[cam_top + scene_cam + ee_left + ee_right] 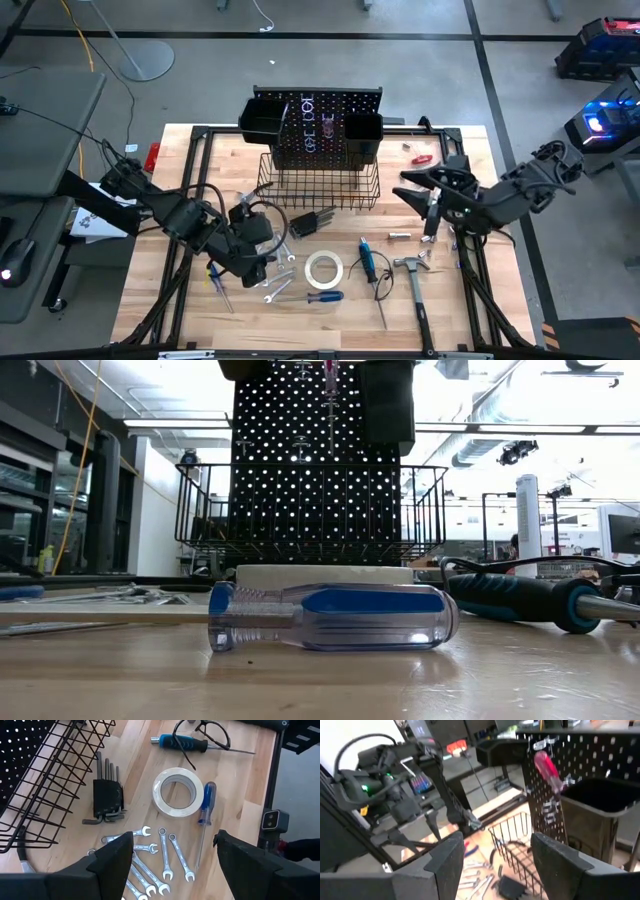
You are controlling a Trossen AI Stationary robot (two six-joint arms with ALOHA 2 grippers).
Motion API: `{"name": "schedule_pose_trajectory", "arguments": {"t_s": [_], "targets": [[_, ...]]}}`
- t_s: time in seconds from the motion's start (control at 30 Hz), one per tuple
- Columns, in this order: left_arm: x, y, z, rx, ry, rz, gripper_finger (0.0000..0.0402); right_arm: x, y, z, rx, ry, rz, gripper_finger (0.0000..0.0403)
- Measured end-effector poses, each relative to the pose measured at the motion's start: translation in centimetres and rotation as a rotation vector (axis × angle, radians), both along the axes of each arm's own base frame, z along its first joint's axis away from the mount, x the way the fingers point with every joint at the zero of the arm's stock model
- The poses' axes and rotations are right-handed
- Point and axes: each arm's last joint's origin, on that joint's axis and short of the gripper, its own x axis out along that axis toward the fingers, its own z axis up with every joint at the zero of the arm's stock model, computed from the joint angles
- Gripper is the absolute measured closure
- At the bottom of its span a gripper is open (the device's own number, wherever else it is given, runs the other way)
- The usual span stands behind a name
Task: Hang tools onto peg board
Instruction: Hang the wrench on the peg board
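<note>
The black peg board (320,125) stands at the table's far side with two bins and a wire basket (320,185). A red-handled screwdriver (547,767) hangs on it. On the table lie several silver wrenches (160,865), a white tape roll (178,791), a clear blue-handled screwdriver (206,802), a hex key set (107,800), a blue-and-black-handled screwdriver (368,262) and a hammer (412,280). My left gripper (172,852) is open and empty above the wrenches. My right gripper (408,186) is open and empty, raised right of the basket, facing the board.
A small red tool (422,158) lies at the far right of the table. A pair of black-framed glasses lies by the blue-and-black-handled screwdriver. The clear blue-handled screwdriver (330,615) lies close in front of the low camera. Bare wood shows along the near edge (320,335).
</note>
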Motion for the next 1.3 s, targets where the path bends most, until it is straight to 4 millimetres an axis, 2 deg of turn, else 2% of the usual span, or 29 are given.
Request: {"name": "schedule_pose_trajectory", "arguments": {"t_s": [0.27,1.0,1.1,1.3], "targets": [[-0.1,-0.1,0.0,-0.023,0.008,-0.004,0.0135,0.1,-0.5,-0.7,0.067,0.063,0.033,0.0183],[-0.2,0.0,-0.1,-0.009,0.028,-0.003,0.0135,0.5,-1.0,-0.9,0.068,0.086,0.025,0.0183],[-0.1,-0.1,-2.1,-0.004,0.109,0.035,0.0135,0.6,-0.9,-1.0,0.066,0.089,0.025,0.0183],[-0.6,0.4,-9.4,-0.105,0.418,0.154,0.0135,1.0,-0.6,-1.4,0.077,0.116,0.036,0.0183]]}}
